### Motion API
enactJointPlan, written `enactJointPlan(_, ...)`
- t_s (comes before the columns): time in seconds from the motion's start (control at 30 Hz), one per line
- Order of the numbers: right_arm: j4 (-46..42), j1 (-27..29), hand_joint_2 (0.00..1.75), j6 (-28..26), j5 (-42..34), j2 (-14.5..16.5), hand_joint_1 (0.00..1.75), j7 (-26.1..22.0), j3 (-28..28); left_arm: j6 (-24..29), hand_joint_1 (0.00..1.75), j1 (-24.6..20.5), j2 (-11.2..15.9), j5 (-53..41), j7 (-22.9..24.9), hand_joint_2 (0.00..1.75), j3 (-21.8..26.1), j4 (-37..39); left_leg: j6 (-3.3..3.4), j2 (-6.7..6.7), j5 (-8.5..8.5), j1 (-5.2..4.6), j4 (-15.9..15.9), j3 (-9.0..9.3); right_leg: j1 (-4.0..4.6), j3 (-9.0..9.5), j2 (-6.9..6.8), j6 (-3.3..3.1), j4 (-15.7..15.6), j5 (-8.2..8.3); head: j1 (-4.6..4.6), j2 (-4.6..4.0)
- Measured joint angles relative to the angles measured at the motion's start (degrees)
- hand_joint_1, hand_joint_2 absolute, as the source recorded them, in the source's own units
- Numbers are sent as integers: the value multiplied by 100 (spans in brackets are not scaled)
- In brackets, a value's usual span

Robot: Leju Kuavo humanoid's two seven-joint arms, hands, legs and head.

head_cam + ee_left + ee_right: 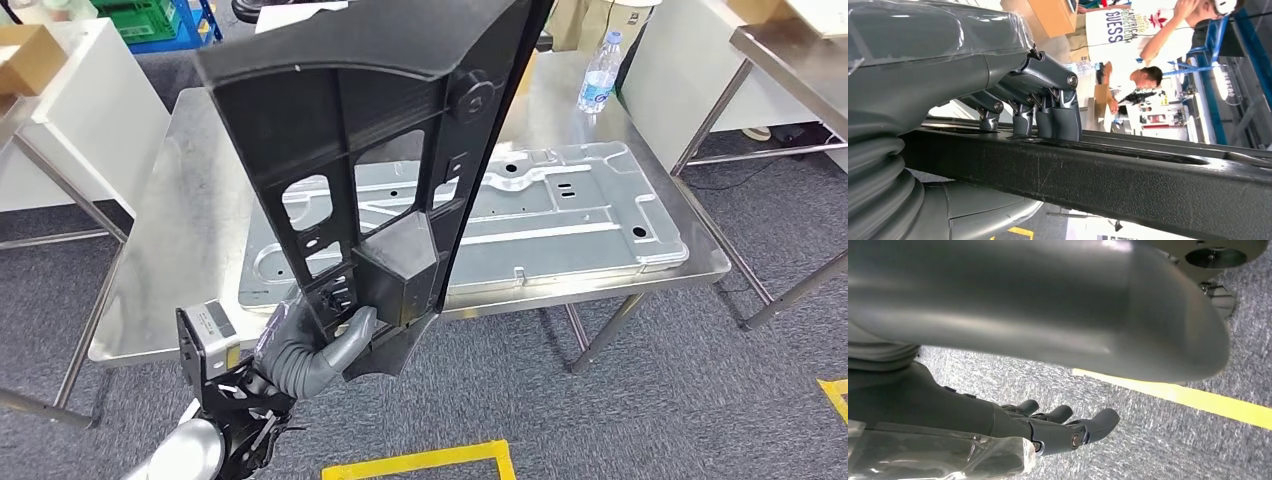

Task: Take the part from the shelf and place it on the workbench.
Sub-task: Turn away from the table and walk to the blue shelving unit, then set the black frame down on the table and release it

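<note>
Left hand grips one large black plastic part by its lower end, thumb wrapped across the near face in my head view, the piece raised upright and tilted, its top running out past the frame's upper edge. From my left wrist camera, the darker fingers press down in a row on the part's textured black edge, with the thumb below it, so the panel is clamped between them. The part hangs in the air in front of one stainless workbench, above its near edge, not touching it as far as I can see. On that bench lies one pressed silver metal panel, flat, and one clear water bottle with a blue label stands upright near the far edge. Two more tables show: a white one at the left, another metal one at the right. Yellow floor tape marks the grey carpet near my feet. Right hand hangs low over the carpet beside one yellow line, fingers loosely extended and apart, holding nothing. Two people appear in the background of the left wrist camera, near blue racking.
</note>
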Motion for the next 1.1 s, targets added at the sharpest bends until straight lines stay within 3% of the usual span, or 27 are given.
enactJointPlan(0.07, 0, -9, 0, 0, 0, -1, 0, -1, 0, 0, 175, -10, -1, 2, -1, 175, -1, 7, 26, 6, 464, 2, -829, 291, 15, 90, 19, 53, 4, -76, -2, -1)
enactJointPlan(0.1, 0, -15, 0, 0, 0, 0, 0, -1, 0, -1, 175, -17, -1, 7, -1, 175, -2, 9, 50, 4, 561, -9, -1067, 379, 24, 109, 23, 84, 4, -102, 1, -1)
enactJointPlan(0.23, 0, -23, 0, -1, -2, 1, 0, -3, 0, 1, 175, -33, -2, 19, -2, 175, 1, 15, 173, -22, 559, -19, -1214, 453, 21, 108, 10, 212, 47, -194, 16, 0)
enactJointPlan(0.3, 0, -26, 0, -2, -5, -1, 0, -5, 0, 0, 175, -43, -7, 13, -8, 175, 1, 16, 235, -15, 552, 4, -1241, 497, 11, -104, -5, 262, 500, -435, 27, 0)
enactJointPlan(0.37, 0, -24, 0, -2, -10, 0, 0, -4, 0, 3, 175, -49, -13, -16, -25, 175, -2, 18, 278, -5, 525, -1, -1242, 517, 11, -560, -9, 293, 1327, -762, 37, 0)
enactJointPlan(0.4, 0, -20, 0, -2, -11, 1, 0, -3, 0, 9, 175, -49, -14, -46, -34, 175, -3, 21, 288, -4, 513, -4, -1241, 526, 9, -767, -10, 302, 1654, -840, 37, 0)
enactJointPlan(0.43, 0, -16, 0, -2, -11, 1, 0, -1, 0, 20, 175, -48, -14, -84, -42, 175, -5, 27, 292, -6, 500, -7, -1241, 538, 8, -887, -11, 306, 1794, -810, 37, 0)
enactJointPlan(0.47, 0, -13, 0, -2, -11, 1, 0, 1, 0, 37, 175, -48, -16, -131, -48, 175, -6, 34, 290, -11, 484, -8, -1241, 559, 6, -884, -12, 305, 1688, -664, 37, -1)
enactJointPlan(0.5, 0, -13, 0, -2, -11, 0, 0, 3, 0, 57, 175, -48, -19, -184, -55, 175, -7, 42, 280, -18, 465, -7, -1241, 590, 5, -760, -14, 300, 1355, -429, 37, 0)
enactJointPlan(0.57, 0, -20, 0, -2, -10, -1, 0, 5, 0, 104, 175, -52, -28, -317, -88, 175, -8, 55, 238, -29, 414, -21, -1235, 650, 12, -384, -15, 279, 501, -4, 38, 0)
enactJointPlan(0.6, 0, -24, 0, -2, -9, -1, 0, 5, 0, 133, 175, -57, -36, -397, -117, 175, -9, 58, 213, -30, 393, -35, -1232, 667, 16, -256, -14, 258, 218, 99, 37, 0)
enactJointPlan(0.63, 0, -28, 0, -2, -7, 2, 0, 7, 0, 165, 175, -63, -46, -474, -155, 175, -10, 61, 191, -31, 377, -50, -1234, 675, 25, -197, -11, 234, 83, 123, 36, 0)
enactJointPlan(0.77, 0, -28, 0, -22, 21, 9, 0, 9, 0, 318, 175, -82, -146, -686, -395, 175, -12, 73, 97, -16, 255, -35, -1099, 615, 29, -183, -10, 98, 38, 116, 28, -1)
enactJointPlan(0.8, 0, -32, 0, -32, 34, 10, 0, 8, 0, 393, 175, -95, -184, -753, -484, 175, -12, 80, 72, -9, 117, -28, -860, 507, 21, -179, -12, 67, 31, 120, 25, 0)
enactJointPlan(0.87, 0, -39, 0, -45, 63, 13, 0, 4, 0, 565, 175, -140, -277, -927, -659, 175, -16, 101, 41, -1, -255, -24, -72, 138, 33, -176, -23, 33, 30, 113, 16, -1)
enactJointPlan(0.93, 0, -39, 0, -46, 93, 21, 0, 3, 1, 736, 175, -192, -374, -1126, -770, 175, -35, 130, 47, -1, -433, -30, 542, -175, 66, -169, -36, 23, 32, 104, 14, -1)
enactJointPlan(0.97, 0, -39, 0, -47, 107, 24, 0, 3, 2, 820, 175, -221, -416, -1238, -794, 175, -48, 150, 69, -1, -365, -37, 546, -191, 82, -158, -39, 20, 32, 98, 13, -1)
enactJointPlan(1.0, 0, -39, 0, -47, 122, 27, 0, 3, 3, 915, 175, -259, -461, -1380, -808, 175, -65, 174, 102, -1, -199, -49, 315, -96, 96, -144, -36, 19, 33, 91, 12, 0)
enactJointPlan(1.07, 0, -44, 0, -44, 167, 36, 0, 5, 5, 1175, 175, -388, -551, -1864, -772, 175, -104, 240, 203, 0, 200, -92, -527, 287, 119, -116, -33, 30, 34, 75, 11, -1)
enactJointPlan(1.1, 0, -50, 0, -40, 197, 41, 0, 9, 8, 1325, 175, -479, -598, -2198, -715, 175, -126, 281, 246, 1, 322, -113, -870, 441, 130, -115, -33, 42, 39, 67, 13, -1)
